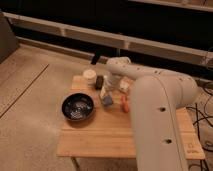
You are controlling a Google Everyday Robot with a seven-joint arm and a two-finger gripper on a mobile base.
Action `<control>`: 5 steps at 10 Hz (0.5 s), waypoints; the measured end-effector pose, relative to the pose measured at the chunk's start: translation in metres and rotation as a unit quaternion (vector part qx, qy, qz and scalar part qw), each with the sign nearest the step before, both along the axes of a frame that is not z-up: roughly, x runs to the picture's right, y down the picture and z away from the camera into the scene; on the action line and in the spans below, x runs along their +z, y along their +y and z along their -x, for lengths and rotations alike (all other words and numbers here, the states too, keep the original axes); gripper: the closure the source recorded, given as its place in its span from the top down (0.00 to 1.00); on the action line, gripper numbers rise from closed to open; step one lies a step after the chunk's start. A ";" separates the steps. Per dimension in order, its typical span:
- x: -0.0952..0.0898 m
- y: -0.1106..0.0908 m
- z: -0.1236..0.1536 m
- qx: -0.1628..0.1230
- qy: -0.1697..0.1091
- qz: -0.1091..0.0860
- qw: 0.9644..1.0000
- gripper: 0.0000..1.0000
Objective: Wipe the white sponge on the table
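The small honey-coloured wooden table (100,137) stands in the middle of the camera view. My gripper (106,96) reaches down at the end of the white arm (150,100) to the table's back middle, just right of the black bowl (77,107). A small white and blue-grey block (107,100), probably the white sponge, is right at the gripper's tip. I cannot tell whether the gripper holds it. The arm hides much of the table's right half.
A white round cup-like object (89,75) and a dark can (99,81) stand at the table's back left. A small orange item (125,104) and a white item (124,86) lie beside the arm. Concrete floor surrounds the table; dark rails run behind.
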State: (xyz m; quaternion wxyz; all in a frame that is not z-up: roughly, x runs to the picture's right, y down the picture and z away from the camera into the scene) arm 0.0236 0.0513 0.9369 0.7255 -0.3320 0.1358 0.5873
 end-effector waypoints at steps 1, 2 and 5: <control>0.006 0.001 0.000 -0.005 0.009 -0.001 1.000 0.19; 0.013 0.002 0.002 -0.010 0.020 -0.001 1.000 0.19; 0.022 0.003 0.005 -0.023 0.042 0.000 0.999 0.19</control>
